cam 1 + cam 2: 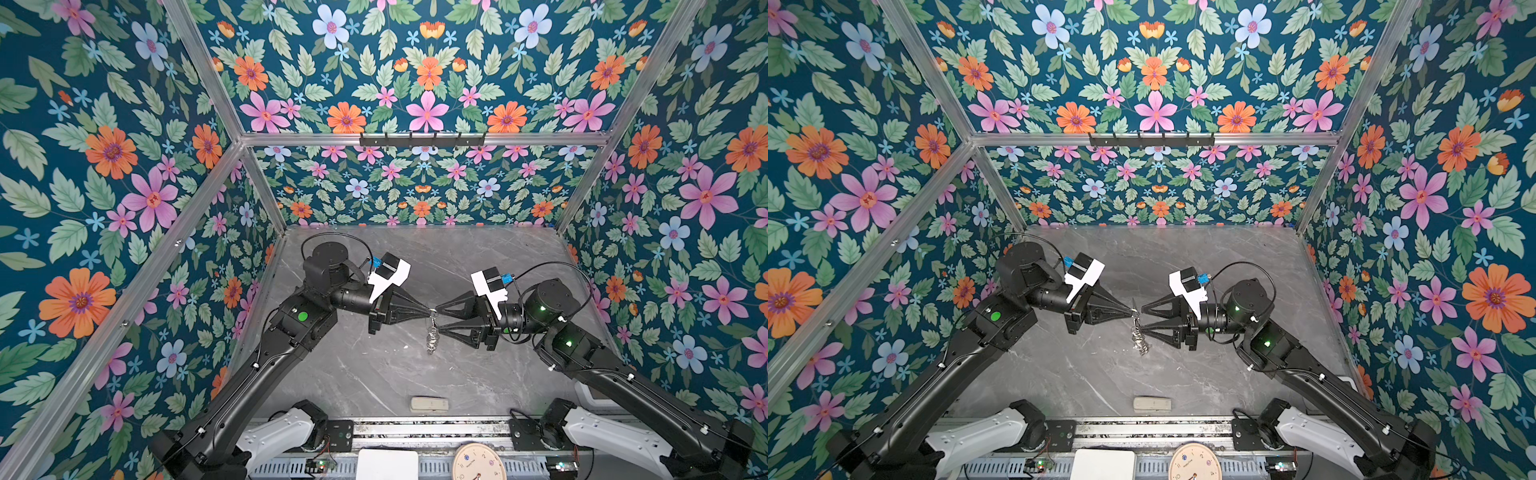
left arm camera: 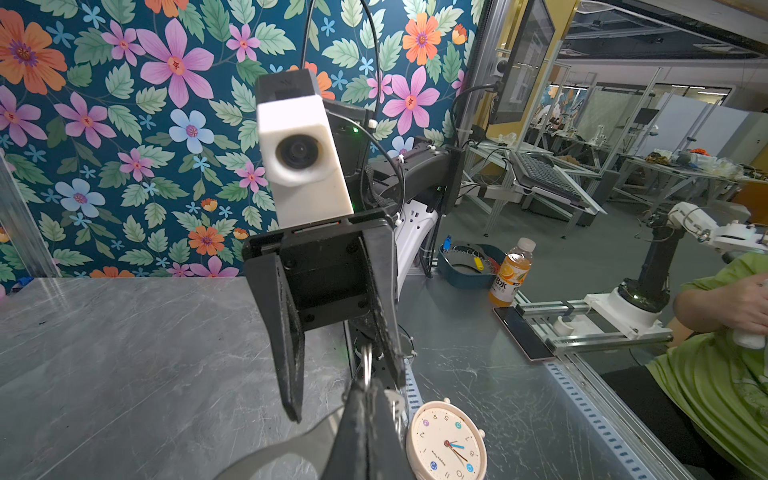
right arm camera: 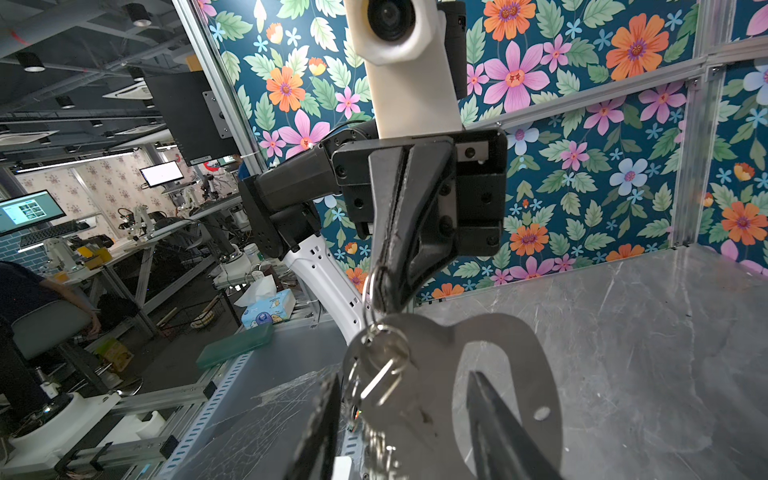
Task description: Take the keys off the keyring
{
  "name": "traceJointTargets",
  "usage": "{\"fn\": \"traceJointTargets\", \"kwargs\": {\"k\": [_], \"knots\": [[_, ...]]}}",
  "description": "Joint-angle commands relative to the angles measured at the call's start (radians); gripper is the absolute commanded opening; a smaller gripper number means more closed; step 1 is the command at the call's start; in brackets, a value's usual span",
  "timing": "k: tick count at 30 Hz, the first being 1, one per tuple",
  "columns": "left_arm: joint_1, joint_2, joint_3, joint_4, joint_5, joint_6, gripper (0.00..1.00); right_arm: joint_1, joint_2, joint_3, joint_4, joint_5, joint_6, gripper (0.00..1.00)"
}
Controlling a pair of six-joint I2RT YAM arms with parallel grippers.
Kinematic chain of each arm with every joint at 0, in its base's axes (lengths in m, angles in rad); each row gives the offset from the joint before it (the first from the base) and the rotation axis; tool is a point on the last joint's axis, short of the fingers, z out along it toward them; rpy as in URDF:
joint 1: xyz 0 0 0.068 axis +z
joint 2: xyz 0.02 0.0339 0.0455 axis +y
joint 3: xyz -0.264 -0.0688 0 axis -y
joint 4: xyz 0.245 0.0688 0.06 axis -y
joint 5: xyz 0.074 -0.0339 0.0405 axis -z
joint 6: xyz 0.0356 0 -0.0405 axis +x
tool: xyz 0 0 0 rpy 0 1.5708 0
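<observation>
My left gripper (image 1: 430,311) (image 2: 365,388) is shut on the keyring (image 1: 433,313) (image 2: 366,363), pinching the silver ring above the grey table. Its chain (image 1: 432,336) (image 1: 1137,336) hangs down towards the tabletop. In the right wrist view the keys (image 3: 380,382) dangle from a smaller ring just under the left fingertips (image 3: 386,291), in front of the flat grey oval loop (image 3: 511,336). My right gripper (image 1: 437,320) (image 1: 1140,320) (image 3: 404,374) faces the left one, open. One of its fingers stands on each side of the hanging keys, and I see no contact.
A pale beige block (image 1: 429,404) lies near the table's front edge. A round clock (image 1: 478,463) and a white box (image 1: 387,464) sit on the front rail. Floral walls enclose the left, back and right. An orange drink bottle (image 2: 510,272) stands outside the cell.
</observation>
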Motion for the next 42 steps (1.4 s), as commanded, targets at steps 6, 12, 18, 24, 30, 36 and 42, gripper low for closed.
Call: {"fn": "traceJointTargets", "kwargs": {"k": [6,12,18,24,30,36,42], "knots": [[0.0,0.0,-0.002,0.057,0.004,-0.027,0.0,0.023,-0.001,0.009,-0.036,0.038,-0.03,0.51],[0.0,0.002,0.001,0.058,0.006,-0.028,0.0,0.03,-0.002,0.016,-0.051,0.077,-0.039,0.44],[0.0,0.002,0.005,0.057,0.006,-0.03,0.0,0.038,-0.001,0.034,-0.077,0.095,-0.057,0.31],[0.0,-0.001,0.008,0.053,0.0,-0.03,0.0,0.043,-0.002,0.038,-0.095,0.11,-0.067,0.2],[0.0,-0.001,0.017,0.027,-0.011,-0.014,0.0,0.053,-0.016,0.039,-0.116,0.132,-0.088,0.13],[0.0,-0.007,0.017,0.02,-0.014,-0.013,0.0,0.058,-0.03,0.039,-0.128,0.15,-0.096,0.01],[0.0,-0.01,0.024,-0.021,-0.038,0.006,0.0,0.064,-0.053,0.047,-0.166,0.187,-0.105,0.0]]}}
